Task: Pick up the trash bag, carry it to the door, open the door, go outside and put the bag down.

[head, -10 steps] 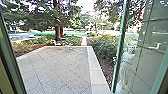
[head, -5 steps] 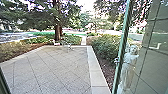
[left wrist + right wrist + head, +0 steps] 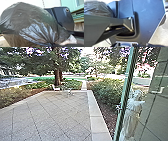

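Observation:
The dark, glossy trash bag [image 3: 31, 22] looms large in the left wrist view, its creases drawn together where my left gripper [image 3: 53, 44] is shut on it. Part of the same bag [image 3: 97, 9] appears beyond the jointed bar in the right wrist view. In the head view, a green-framed glass door [image 3: 126, 92] stands at the right, with paving in front of me. What my right gripper's fingers are doing cannot be made out.
Through the glass at the right a white statue is visible. Paved yard [image 3: 57, 114] stretches ahead, bordered by a light kerb [image 3: 96, 119] and bushes [image 3: 110, 92]. Outdoor furniture [image 3: 68, 92] stands at its far end, near a tree trunk [image 3: 58, 78].
The head camera has moved forward through the doorway; the frame at the left has passed out of its view, and more paving shows on that side.

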